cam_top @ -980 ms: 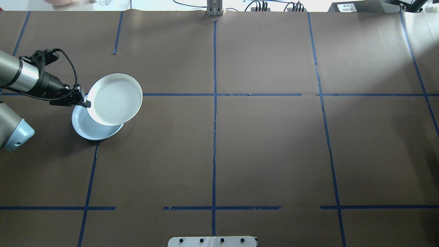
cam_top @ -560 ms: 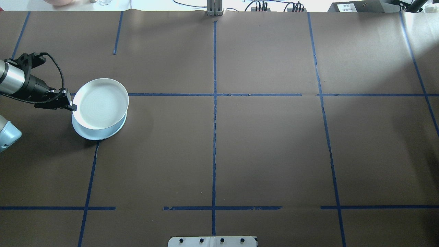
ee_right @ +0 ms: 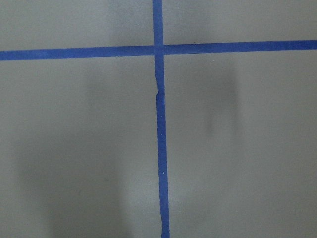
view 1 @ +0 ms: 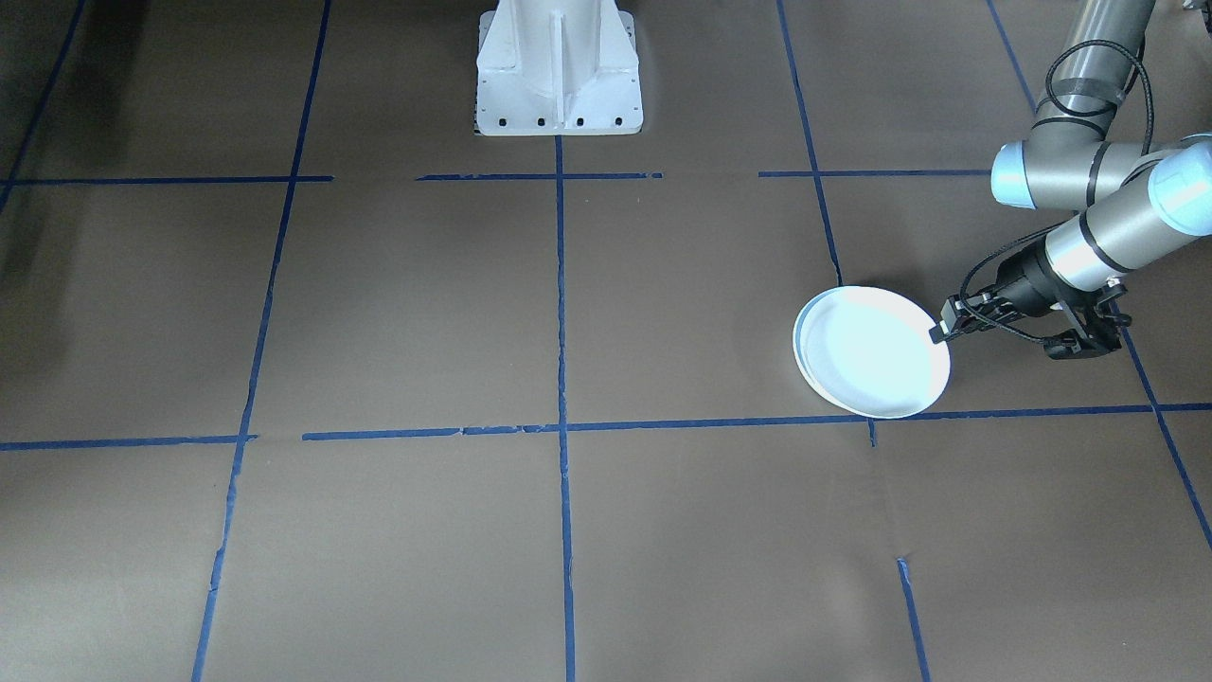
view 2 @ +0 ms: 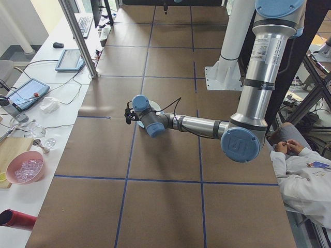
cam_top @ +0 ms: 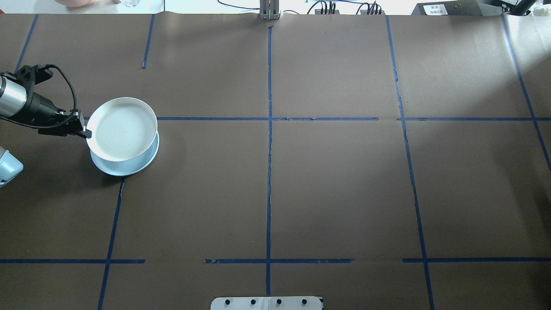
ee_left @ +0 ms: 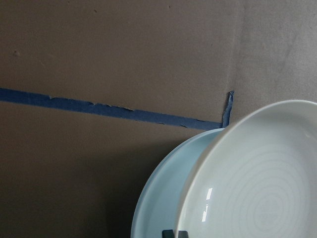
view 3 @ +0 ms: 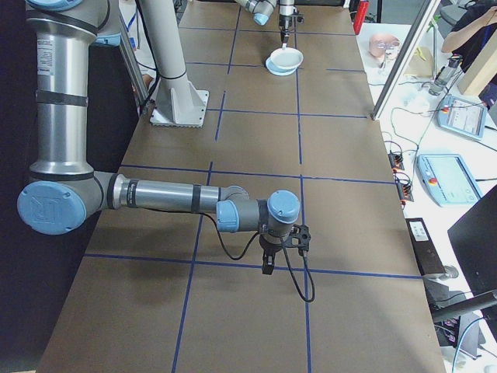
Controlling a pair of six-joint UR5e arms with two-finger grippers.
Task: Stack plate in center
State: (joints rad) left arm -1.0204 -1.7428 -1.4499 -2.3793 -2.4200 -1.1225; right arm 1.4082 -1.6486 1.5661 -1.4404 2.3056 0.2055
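A whitish plate (cam_top: pixel 122 128) with a raised rim and faint concentric rings hangs just over a pale blue plate (cam_top: pixel 125 168) that lies on the table at the left. The upper plate covers most of the lower one and sits slightly off toward the far left. My left gripper (cam_top: pixel 87 133) is shut on the upper plate's left rim; in the front-facing view the left gripper (view 1: pixel 937 332) pinches the plate (view 1: pixel 876 355) at its right edge. The left wrist view shows the ringed plate (ee_left: pixel 262 188) above the blue plate (ee_left: pixel 168 198). My right gripper (view 3: pixel 268 268) hangs over bare table far away; I cannot tell its state.
Brown paper with blue tape lines (cam_top: pixel 269 129) covers the table. The robot's white base (view 1: pixel 559 76) stands at the near middle edge. A side bench holds tablets and a pink bowl (view 2: pixel 23 170). A seated person (view 2: pixel 305 170) is beside the robot.
The left gripper drew back to the left with the ringed plate, which levelled out from a tilt and dropped to just above the pale blue plate.
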